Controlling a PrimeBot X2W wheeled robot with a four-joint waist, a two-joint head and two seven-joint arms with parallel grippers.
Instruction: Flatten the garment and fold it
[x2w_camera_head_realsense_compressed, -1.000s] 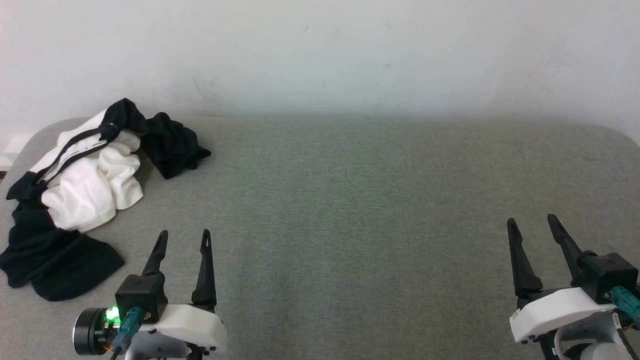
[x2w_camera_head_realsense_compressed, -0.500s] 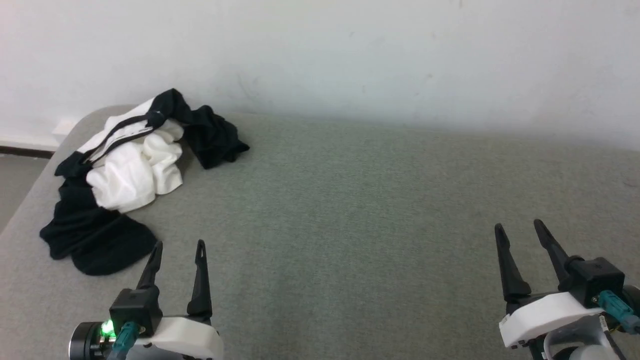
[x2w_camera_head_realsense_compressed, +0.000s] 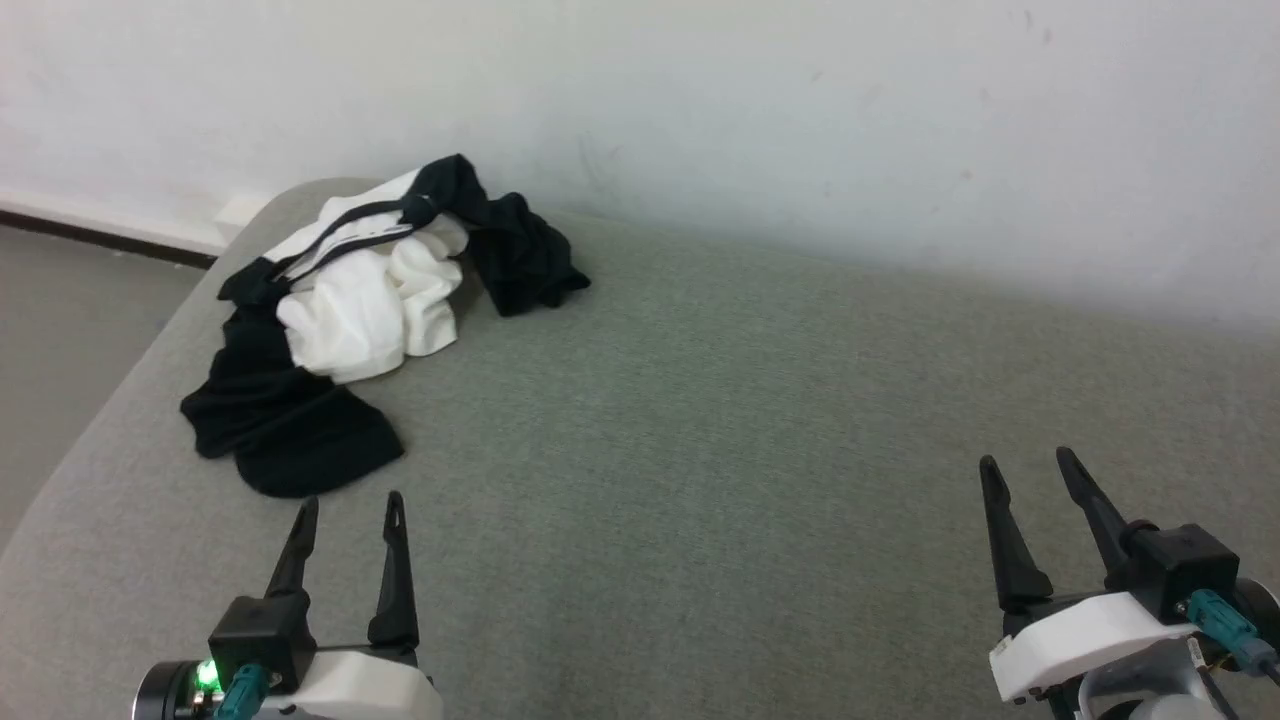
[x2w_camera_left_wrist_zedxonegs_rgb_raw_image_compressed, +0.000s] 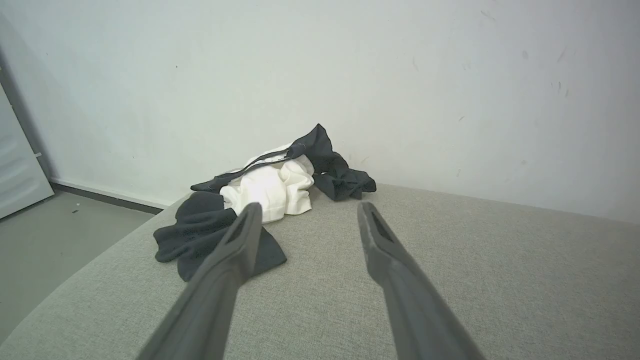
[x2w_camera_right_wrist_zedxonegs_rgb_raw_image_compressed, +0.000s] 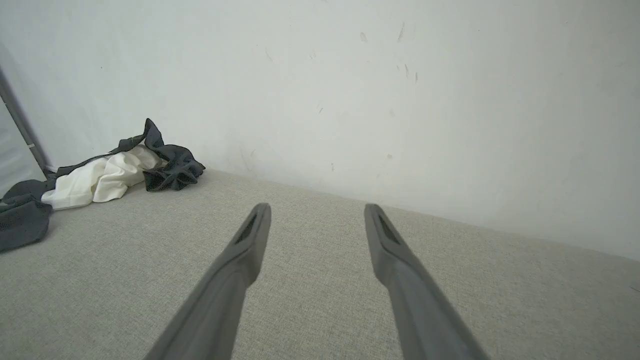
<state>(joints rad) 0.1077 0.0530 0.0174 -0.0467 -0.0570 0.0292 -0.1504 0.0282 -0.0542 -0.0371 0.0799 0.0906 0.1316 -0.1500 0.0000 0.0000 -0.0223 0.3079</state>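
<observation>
A: Head view, how far along?
B: Nothing is done yet. The garment (x2w_camera_head_realsense_compressed: 370, 310) lies in a crumpled heap at the far left corner of the worktop (x2w_camera_head_realsense_compressed: 750, 420), close to the wall (x2w_camera_head_realsense_compressed: 700, 100). The white body is bunched and the black sleeves trail out. The left gripper (x2w_camera_head_realsense_compressed: 352, 500) is near the closest sleeve, not touching it. The right gripper (x2w_camera_head_realsense_compressed: 1027, 458) is well apart, over bare worktop. Both jaws are wide and empty.
A: Left wrist view?
B: The jaws are spread wide with nothing between them. The garment (x2w_camera_left_wrist_zedxonegs_rgb_raw_image_compressed: 270, 192) sits ahead and is not flattened.
A: Right wrist view?
B: Here too the jaws are wide and hold nothing. The garment (x2w_camera_right_wrist_zedxonegs_rgb_raw_image_compressed: 100, 182) is off to that view's far left.
A: What's left?
B: All of it, I'd judge: reach, grasp, spread flat, then fold.
</observation>
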